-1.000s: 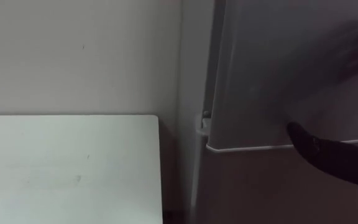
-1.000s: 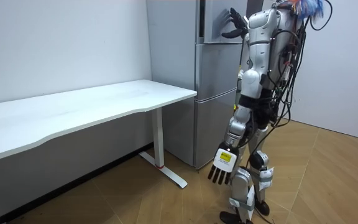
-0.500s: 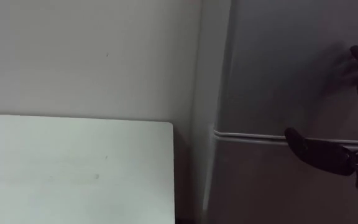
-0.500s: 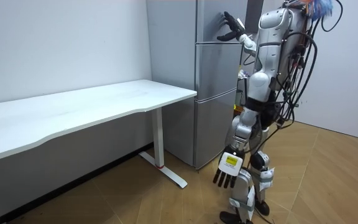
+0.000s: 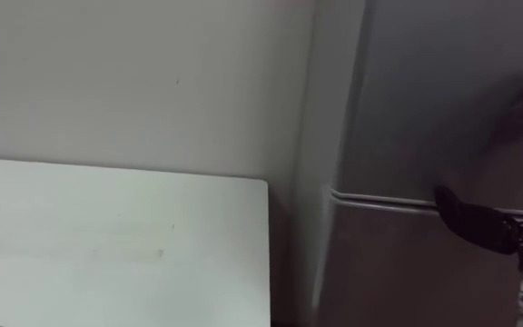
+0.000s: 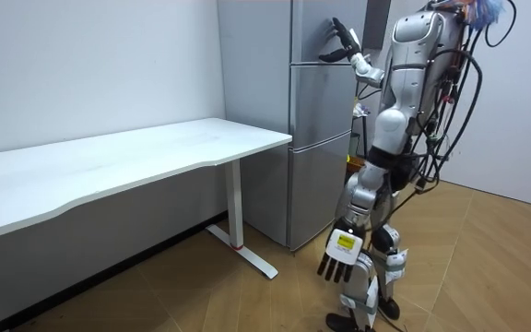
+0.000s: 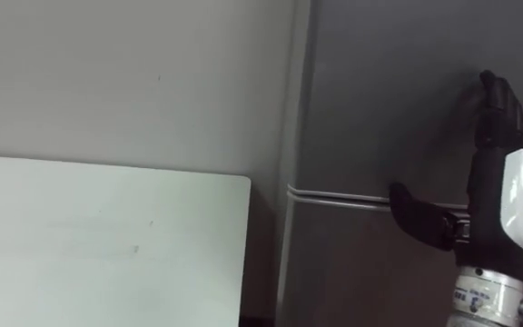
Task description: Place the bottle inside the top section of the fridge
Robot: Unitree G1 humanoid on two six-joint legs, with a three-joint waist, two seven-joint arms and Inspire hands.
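A grey wall [image 5: 134,82] takes the upper left of the eye views. A white table [image 5: 107,245] lies at the lower left, and the grey fridge [image 6: 316,138] stands at the right, just beside the table's end. The robot stands on the wood floor [image 6: 487,267] before the fridge.

Its right hand [image 7: 490,177], near the right edge, lies flat on the upper door [image 7: 379,82]. The fingers are straight and the thumb is spread near the seam [image 7: 343,198] between the two doors. The left hand [image 6: 339,260] hangs low beside the leg, fingers relaxed, holding nothing.

The upper door looks closed. Neither hand carries the bottle, and we cannot tell where it is; it may be behind this door.

We judge the step in hand is the door work: the palm presses on the door front. If the bottle is inside, the next move only calls for lifting the hand away. If not, the fingers must hook the door's edge and pull.
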